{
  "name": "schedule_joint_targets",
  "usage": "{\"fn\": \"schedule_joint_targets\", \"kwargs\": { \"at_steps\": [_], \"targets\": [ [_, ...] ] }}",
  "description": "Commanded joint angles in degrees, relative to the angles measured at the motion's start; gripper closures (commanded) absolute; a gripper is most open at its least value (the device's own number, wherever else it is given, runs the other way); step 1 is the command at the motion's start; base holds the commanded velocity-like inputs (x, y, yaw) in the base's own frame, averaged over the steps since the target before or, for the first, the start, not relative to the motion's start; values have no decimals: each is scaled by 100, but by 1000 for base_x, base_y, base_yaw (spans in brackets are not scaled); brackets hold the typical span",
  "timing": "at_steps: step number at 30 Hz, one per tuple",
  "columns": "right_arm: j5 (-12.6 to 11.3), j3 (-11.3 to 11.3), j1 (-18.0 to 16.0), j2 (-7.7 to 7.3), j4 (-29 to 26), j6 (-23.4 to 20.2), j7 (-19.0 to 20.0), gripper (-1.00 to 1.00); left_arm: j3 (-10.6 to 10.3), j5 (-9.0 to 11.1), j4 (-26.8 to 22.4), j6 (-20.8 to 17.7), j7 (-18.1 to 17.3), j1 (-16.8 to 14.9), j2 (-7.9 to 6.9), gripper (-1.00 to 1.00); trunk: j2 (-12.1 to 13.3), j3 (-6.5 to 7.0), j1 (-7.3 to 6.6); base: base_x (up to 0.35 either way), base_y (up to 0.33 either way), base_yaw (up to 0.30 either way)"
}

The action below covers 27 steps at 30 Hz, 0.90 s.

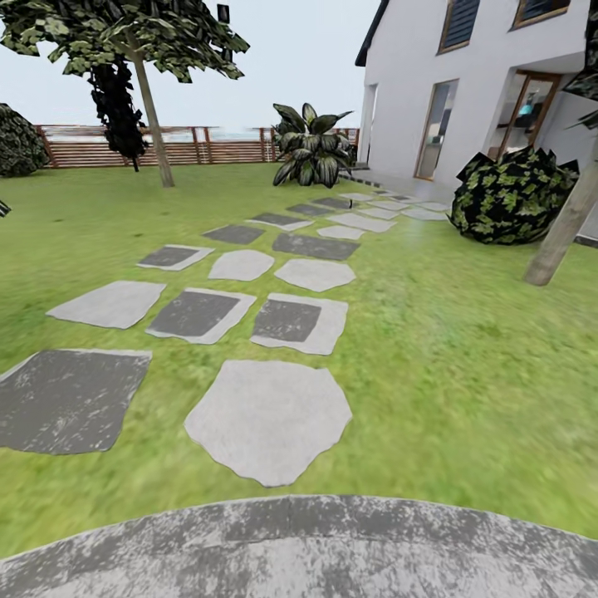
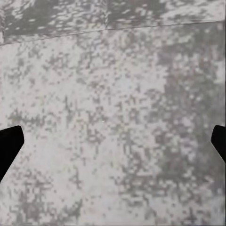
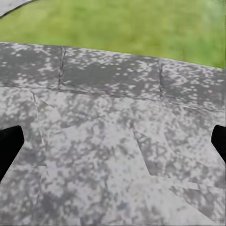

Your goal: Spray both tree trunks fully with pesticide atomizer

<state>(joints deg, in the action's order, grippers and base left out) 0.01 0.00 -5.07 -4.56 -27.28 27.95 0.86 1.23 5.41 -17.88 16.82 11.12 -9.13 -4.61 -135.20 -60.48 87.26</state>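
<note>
Start of task: both the left gripper (image 2: 113, 141) and right gripper (image 3: 113, 141) hang spread and empty over grey paving (image 1: 316, 548) (atomizer unseen); lawn (image 1: 465, 349) and tree trunks (image 1: 154, 124) (image 1: 565, 224) lie ahead, unsprayed.

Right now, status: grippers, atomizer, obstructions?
Both grippers open, empty, over grey paving. Atomizer not sighted. Tree trunk ahead right across lawn; stepping stones between.

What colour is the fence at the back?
Brown, with horizontal slats; the head view shows it best.
</note>
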Motion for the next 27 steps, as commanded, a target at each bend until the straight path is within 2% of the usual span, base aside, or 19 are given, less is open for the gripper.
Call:
{"fn": "schedule_joint_targets", "kwargs": {
  "at_steps": [1, 27],
  "targets": [
    [-1, 0, -3, -1, 4, 18, 10, -100, -9, 58, 0, 23, -4, -2, -2, -100, -1, 3, 2, 339, -82, 0],
    [-1, -34, -3, -1, 12, 18, -15, -100, -8, 47, -4, 23, -4, 24, -13, -100, -1, 28, 2, 339, -62, 0]
  ]
}}
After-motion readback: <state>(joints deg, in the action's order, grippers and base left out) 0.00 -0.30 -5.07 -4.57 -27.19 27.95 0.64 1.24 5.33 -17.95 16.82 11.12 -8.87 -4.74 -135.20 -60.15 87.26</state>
